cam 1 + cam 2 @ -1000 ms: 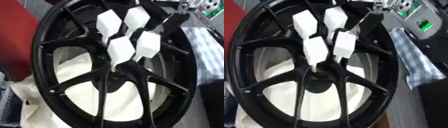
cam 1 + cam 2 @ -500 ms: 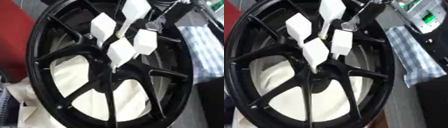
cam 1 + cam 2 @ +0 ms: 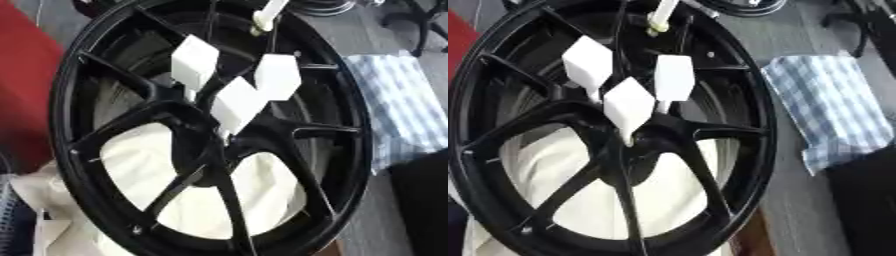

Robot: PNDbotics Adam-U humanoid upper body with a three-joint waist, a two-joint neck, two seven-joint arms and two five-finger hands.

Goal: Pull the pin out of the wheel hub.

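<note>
Three white, cube-headed pins are standing out of the black wheel (image 3: 83, 80), clustered over the wheel hub (image 3: 203, 150). The left pin (image 3: 194, 62) and right pin (image 3: 278, 76) are sitting a little farther up, and the middle pin (image 3: 236, 102) is pointing its thin stem down into the centre where the spokes are meeting. A fourth pin (image 3: 661, 15), white with a yellowish end, is showing at the top edge over the far rim, with its upper part cut off, so I cannot see what is holding it. Neither hand is appearing in either view, so whether the fingers are released, clenched or grasping cannot be seen. The wheel is lying tilted on a cream cloth (image 3: 210, 210), with a checked cloth (image 3: 833, 110) beside it on the right. Judging from this, the step in hand is carrying the fourth pin, already out of the hub, up and away, and doing it well is likely meaning pinching the cube-shaped head across two opposite faces and drawing straight back along the stem's own line. Swinging it back low is risking a bump against a spoke or a knock to the neighbouring heads, which are standing very near one another.
</note>
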